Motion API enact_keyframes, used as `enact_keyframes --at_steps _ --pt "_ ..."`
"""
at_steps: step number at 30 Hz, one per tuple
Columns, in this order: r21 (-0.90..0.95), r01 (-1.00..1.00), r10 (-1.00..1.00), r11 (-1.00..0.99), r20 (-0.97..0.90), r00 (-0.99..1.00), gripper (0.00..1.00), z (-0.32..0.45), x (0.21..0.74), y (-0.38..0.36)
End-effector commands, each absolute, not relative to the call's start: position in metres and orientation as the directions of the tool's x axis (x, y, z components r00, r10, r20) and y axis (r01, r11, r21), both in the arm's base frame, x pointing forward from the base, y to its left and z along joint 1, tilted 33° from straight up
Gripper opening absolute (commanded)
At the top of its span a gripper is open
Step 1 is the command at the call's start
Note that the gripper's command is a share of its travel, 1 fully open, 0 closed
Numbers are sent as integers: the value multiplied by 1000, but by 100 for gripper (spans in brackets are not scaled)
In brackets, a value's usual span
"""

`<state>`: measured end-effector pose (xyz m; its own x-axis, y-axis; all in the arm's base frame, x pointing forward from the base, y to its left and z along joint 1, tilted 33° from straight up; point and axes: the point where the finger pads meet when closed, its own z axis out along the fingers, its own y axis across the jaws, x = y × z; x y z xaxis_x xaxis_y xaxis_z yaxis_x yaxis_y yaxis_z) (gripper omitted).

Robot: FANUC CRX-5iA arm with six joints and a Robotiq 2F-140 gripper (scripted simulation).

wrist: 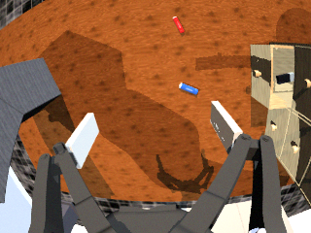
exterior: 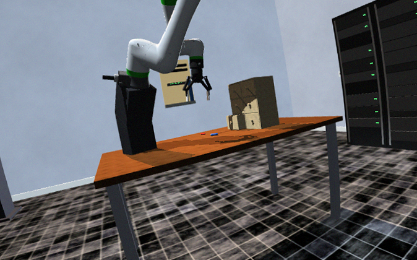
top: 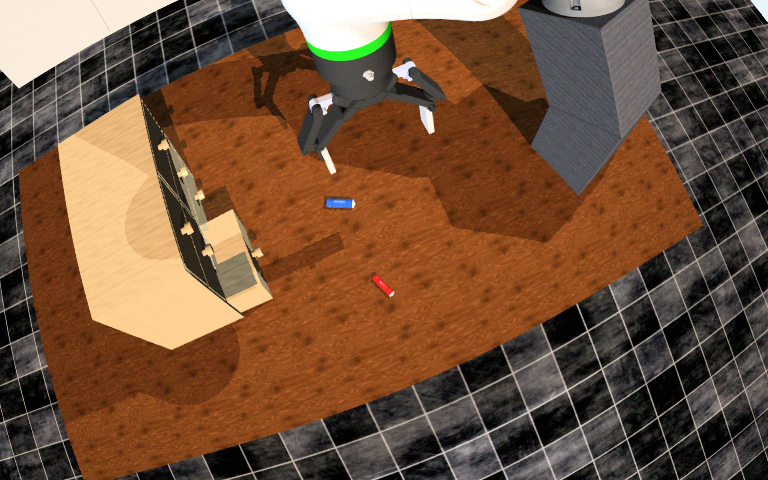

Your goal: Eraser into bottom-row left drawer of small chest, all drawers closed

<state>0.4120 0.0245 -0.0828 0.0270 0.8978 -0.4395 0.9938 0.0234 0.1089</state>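
Observation:
The small chest [top: 113,237] [exterior: 266,99] stands with its drawer fronts toward the robot base. Its bottom left drawer [top: 250,297] [exterior: 235,122] [wrist: 259,91] is pulled well out; the other drawers look pushed in. A dark block with a pale grey end, which looks like the eraser [wrist: 284,78], lies inside that open drawer in the wrist view. I cannot make it out in the top and exterior views. My gripper [top: 379,142] [exterior: 198,95] [wrist: 152,116] is wide open and empty, high above the table and to the side of the drawer.
A blue cylinder [top: 339,203] [exterior: 214,134] [wrist: 189,88] and a red cylinder [top: 382,285] [exterior: 202,133] [wrist: 178,24] lie on the table [top: 453,316] in front of the chest. Knobs stick out from the drawer fronts. The robot's grey pedestal [top: 600,90] [exterior: 136,121] stands at the table's other end.

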Motion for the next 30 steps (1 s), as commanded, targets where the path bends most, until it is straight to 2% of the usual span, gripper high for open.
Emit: enact_keyframes --at_steps 1,4,5,14,19,21,22,27,30 --pt "251 945 871 -211 -391 298 100 -81 400 27" --pt "265 932 862 -248 -379 337 100 -81 399 27" --pt "307 883 826 -354 -339 449 100 -81 398 28" --pt "406 667 651 -625 -202 732 100 -81 395 28" --pt "438 504 509 -745 -115 853 100 -92 391 34" --pt "438 504 509 -745 -115 853 100 -92 391 34" --pt "447 398 416 -801 -61 907 100 -100 388 38" --pt "406 229 255 -885 10 967 100 -133 374 59" --pt "309 136 155 -941 37 987 100 -162 363 81"
